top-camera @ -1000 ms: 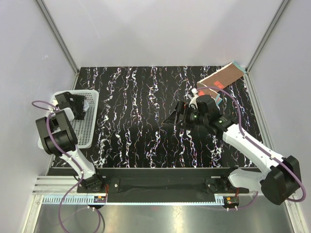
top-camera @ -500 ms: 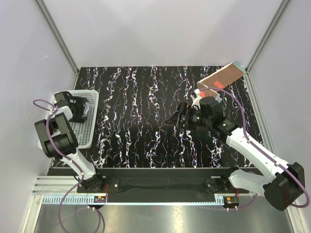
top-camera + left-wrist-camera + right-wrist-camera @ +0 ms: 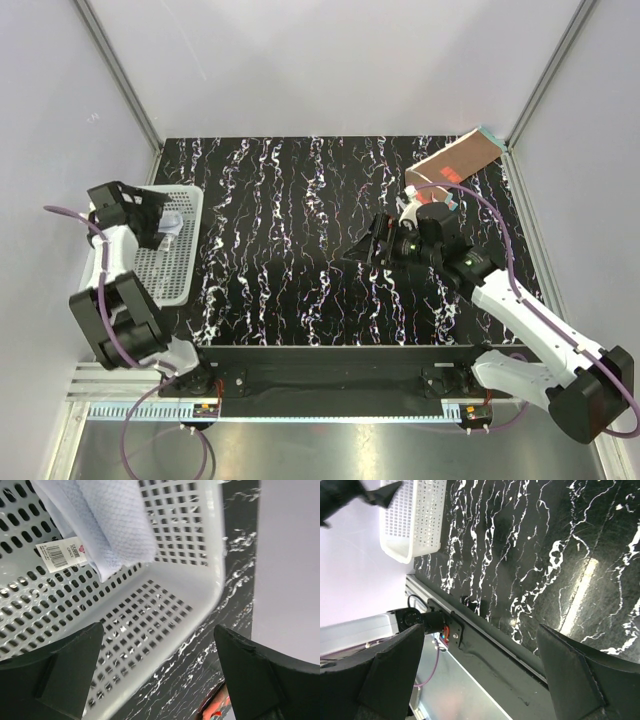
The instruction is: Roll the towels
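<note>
Stretching diagonally, the rust-brown towel (image 3: 455, 160) runs near-left to far-right.

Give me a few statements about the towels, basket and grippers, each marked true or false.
1. The white towel lies in the basket. True.
2. The right gripper holds the rust-brown towel. False: it is open and empty; that towel lies at the far right corner of the table.
3. The left gripper is open above the basket. True.
4. The basket stands at the table's right edge. False: it is at the left edge.

Marbled table (image 3: 290, 230): basket (image 3: 172, 272), brown towel (image 3: 455, 158)
</note>
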Motion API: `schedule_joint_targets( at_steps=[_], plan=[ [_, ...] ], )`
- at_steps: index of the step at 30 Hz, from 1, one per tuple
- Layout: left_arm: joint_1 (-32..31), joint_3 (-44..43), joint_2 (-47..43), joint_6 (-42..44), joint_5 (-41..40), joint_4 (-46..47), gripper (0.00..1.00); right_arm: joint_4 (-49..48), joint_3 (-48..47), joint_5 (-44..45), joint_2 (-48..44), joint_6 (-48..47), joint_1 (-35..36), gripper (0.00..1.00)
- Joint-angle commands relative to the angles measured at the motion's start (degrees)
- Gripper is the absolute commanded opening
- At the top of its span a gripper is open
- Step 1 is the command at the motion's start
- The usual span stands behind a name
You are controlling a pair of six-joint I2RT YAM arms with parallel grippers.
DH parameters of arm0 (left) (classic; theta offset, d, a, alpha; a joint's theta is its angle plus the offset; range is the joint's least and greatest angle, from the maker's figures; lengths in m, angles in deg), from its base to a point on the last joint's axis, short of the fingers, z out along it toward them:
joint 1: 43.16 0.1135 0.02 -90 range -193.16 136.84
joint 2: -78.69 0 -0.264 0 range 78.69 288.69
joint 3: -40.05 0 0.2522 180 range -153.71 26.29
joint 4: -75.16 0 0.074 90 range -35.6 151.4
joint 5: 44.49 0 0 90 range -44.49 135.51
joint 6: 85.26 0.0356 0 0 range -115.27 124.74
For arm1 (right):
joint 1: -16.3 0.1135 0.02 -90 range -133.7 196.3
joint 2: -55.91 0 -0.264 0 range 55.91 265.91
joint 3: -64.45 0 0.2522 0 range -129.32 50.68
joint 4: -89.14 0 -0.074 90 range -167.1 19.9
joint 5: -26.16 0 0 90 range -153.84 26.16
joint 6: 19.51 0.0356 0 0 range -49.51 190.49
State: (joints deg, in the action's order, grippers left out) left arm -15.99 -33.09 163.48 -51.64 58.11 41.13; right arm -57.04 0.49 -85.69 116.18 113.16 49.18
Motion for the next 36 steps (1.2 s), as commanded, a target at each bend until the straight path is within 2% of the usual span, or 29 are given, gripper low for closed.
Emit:
schedule_joint_targets(
  at_steps=[1, 5, 10, 14, 15, 16, 18, 19, 22, 24, 27, 30, 32, 36],
  plan=[
    [0.86, -0.75, -9.28, 5.39, -0.29, -3.45, 0.99, 1.21, -1.48, 1.54, -1.47, -2.59, 0.25, 1.0],
    [0.77, 2.33, -21.56, 11.1, -3.02, -5.91, 0.99, 1.57, -2.45, 2.42, -0.95, -3.74, 0.25, 1.0],
    [0.68, 7.86, -31.78, 16.38, 2.42, -3.9, 0.99, 1.3, -4.46, 3.82, -0.42, -5.5, 0.34, 0.99],
    [-1.41, 6.65, -35.92, 24.01, 7.09, -4.41, 0.99, 3.41, -7.98, 5.76, 0.46, -7.08, 0.25, 1.0],
    [-3.78, 6.47, -36.8, 25.25, 4.74, -4.08, 0.99, 3.41, -8.51, 6.81, 0.46, -7.51, 0.25, 1.0],
    [-9.54, 7.07, -37.33, 26.31, 3.93, -3.46, 0.99, 3.24, -9.13, 7.77, 0.2, -7.35, 0.25, 1.0],
    [-14.85, 8.22, -38.12, 27.81, 2.35, -1.01, 0.99, 3.15, -9.66, 11.19, 0.11, -6.91, 0.34, 1.0],
    [-20.18, 8.48, -38.12, 28.86, 1.99, -0.48, 0.99, 2.63, -10.09, 12.08, -0.15, -6.82, 0.25, 1.0],
    [-29.35, 6.91, -36.28, 34.74, 0.32, -1.61, 0.99, 1.13, -10.36, 15.16, -0.68, -6.9, 0.34, 1.0],
    [-34.45, 4.45, -34.18, 38.79, -4.93, -4.59, 0.99, 1.13, -10.54, 19.19, -0.86, -6.99, 0.34, 1.0],
    [-50.85, 4.09, -31.8, 44.24, -12.41, -5.04, 0.99, 3.76, -13.6, 25.96, -0.33, -9.01, 0.25, 1.0],
    [-55.47, 4.27, -29.34, 46.27, -13.84, -5.13, 0.99, 7.71, -17.9, 30.45, 2.12, -12.61, 0.16, 1.0],
    [-55.48, 4.79, -28.89, 44.52, -8.23, -3.82, 0.99, 12.19, -20.72, 35.55, 5.55, -12.79, -1.76, 1.0],
    [-55.48, 9.79, -31.7, 38.99, 0.14, 3.73, 0.99, 16.59, -26.69, 31.26, 13.36, -12.71, -11.68, 1.0]
  ],
)
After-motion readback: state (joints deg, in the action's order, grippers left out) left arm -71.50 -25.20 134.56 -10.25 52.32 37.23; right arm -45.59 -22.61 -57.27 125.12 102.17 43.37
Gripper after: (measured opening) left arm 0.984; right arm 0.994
